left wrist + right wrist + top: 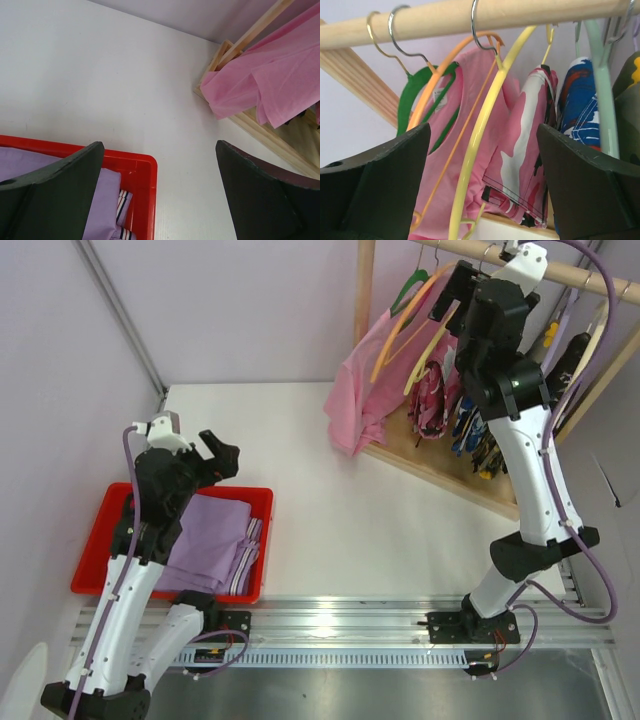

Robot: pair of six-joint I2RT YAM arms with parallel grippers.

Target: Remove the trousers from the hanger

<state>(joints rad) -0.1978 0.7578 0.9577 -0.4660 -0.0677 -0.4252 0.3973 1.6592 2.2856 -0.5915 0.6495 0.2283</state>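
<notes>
The trousers, in pink camouflage print, hang folded over the lower bar of the yellow hanger, whose metal hook sits on the wooden rail. In the top view the trousers hang below my right gripper, which is raised to the rail. My right gripper is open, with the hanger's yellow arm between its jaws and no finger visibly touching it. Far to the left, my left gripper hovers open over the corner of the red tray, holding nothing.
A plain pink garment hangs on a green hanger beside an orange hanger. A blue patterned garment and a pale green hanger crowd the right. The red tray holds lilac folded cloth. The rack's wooden base rests on the table.
</notes>
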